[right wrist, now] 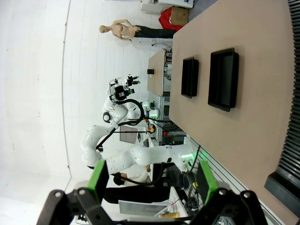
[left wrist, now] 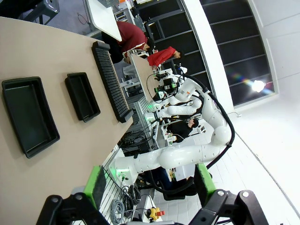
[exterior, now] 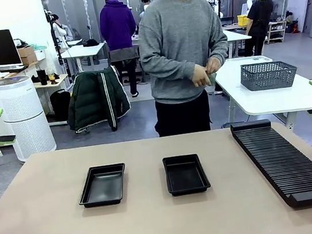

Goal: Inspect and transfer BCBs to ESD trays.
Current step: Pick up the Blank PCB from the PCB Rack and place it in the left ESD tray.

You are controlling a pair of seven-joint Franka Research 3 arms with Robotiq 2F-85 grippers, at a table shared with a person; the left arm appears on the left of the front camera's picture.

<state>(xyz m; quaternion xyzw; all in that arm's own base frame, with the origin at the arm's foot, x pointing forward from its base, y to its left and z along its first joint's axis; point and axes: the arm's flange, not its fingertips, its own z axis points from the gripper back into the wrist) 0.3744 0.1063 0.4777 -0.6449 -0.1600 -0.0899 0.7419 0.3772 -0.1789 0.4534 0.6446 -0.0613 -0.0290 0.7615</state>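
Two trays: left tray [exterior: 103,185], right tray [exterior: 186,174], side by side, apart, middle of tabletop [exterior: 160,227]
Rack [exterior: 287,162]: along tabletop's right edge
Left hand [left wrist: 151,173]: wide open, empty
Right hand [right wrist: 151,173]: wide open, empty

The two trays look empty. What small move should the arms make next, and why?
Probably hold off, left gripper and right gripper open: both ESD trays lie empty, and the person's hands, at the far side, are busy with something small and greenish, not yet offered.
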